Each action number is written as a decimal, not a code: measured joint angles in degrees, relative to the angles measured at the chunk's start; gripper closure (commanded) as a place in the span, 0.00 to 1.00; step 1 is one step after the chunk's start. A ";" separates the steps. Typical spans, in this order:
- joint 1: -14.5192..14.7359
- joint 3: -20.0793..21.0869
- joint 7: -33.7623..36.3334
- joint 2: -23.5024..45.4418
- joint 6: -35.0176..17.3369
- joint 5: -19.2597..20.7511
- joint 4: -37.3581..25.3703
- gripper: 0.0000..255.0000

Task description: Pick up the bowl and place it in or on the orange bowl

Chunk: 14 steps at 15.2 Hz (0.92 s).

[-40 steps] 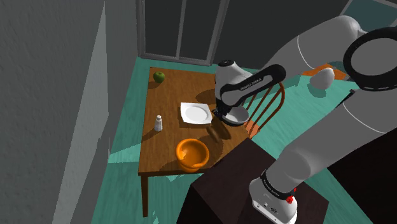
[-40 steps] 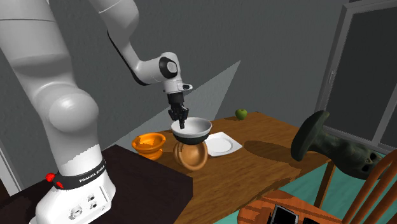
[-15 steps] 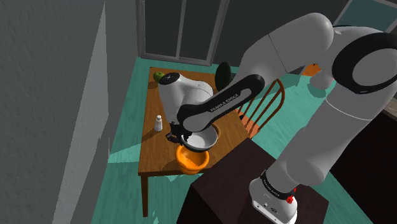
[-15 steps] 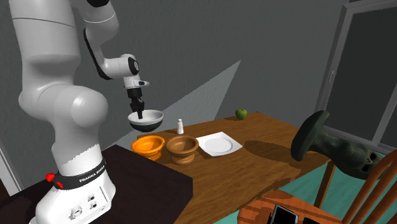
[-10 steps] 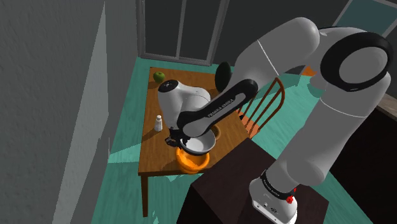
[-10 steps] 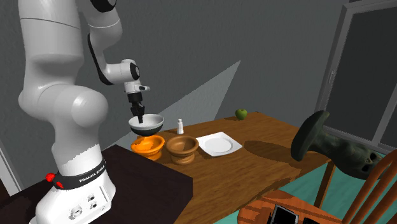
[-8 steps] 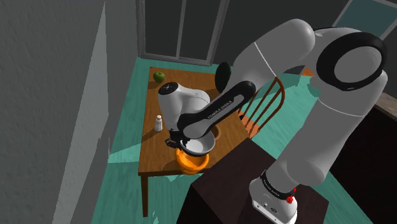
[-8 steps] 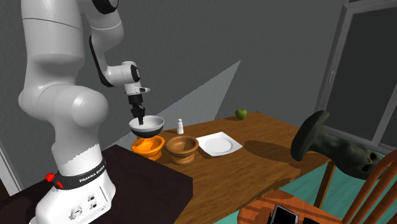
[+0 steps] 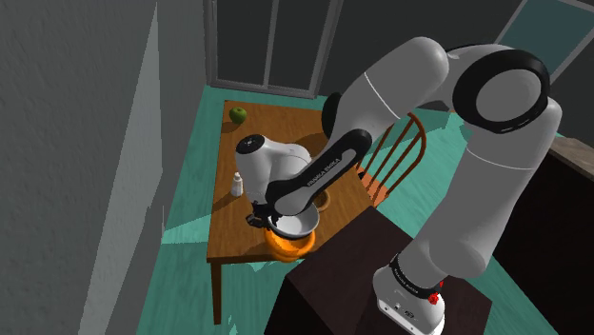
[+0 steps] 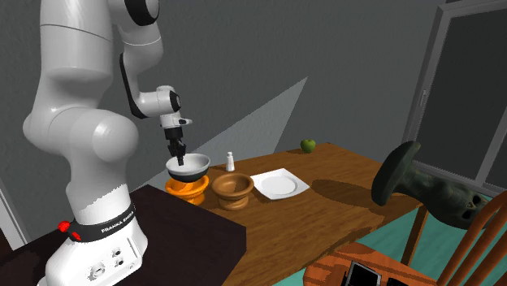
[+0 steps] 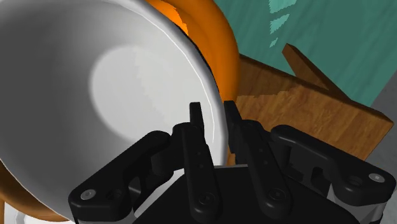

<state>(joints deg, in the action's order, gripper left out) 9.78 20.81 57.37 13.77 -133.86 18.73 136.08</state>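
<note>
Atop orange bowl [image 10: 184, 192]: white bowl [image 10: 188, 168], fingers [image 11: 196, 130] clasping rim.

Chunky white arm [image 9: 409, 81], all rounded links with black joint rings [image 9: 503, 90]. There's FRANKA EMIKA lettering [image 10: 109, 224] on a black band round the base, and small red marks [image 9: 434, 298] right by it. The tool [image 11: 212, 118] is all black, with round screw heads [image 11: 90, 193] on its linkage.

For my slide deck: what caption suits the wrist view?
Pincer clasping the white bowl by its rim over the orange bowl.
</note>
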 measured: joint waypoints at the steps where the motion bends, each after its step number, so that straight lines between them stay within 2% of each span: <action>1: 0.01 -0.02 0.04 0.06 -0.06 0.05 0.00 1.00; 4: 0.01 -0.04 0.06 0.09 -0.10 0.09 -0.01 1.00; 5: 0.01 -0.04 0.06 0.10 -0.10 0.09 0.00 0.00; 11: -0.02 -0.05 -0.01 0.05 -0.07 0.07 -0.05 0.00; 14: -0.17 0.92 -1.65 -2.60 3.54 -2.25 -1.40 0.00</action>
<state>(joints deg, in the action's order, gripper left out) 9.61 21.73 55.73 11.17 -130.31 16.48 134.68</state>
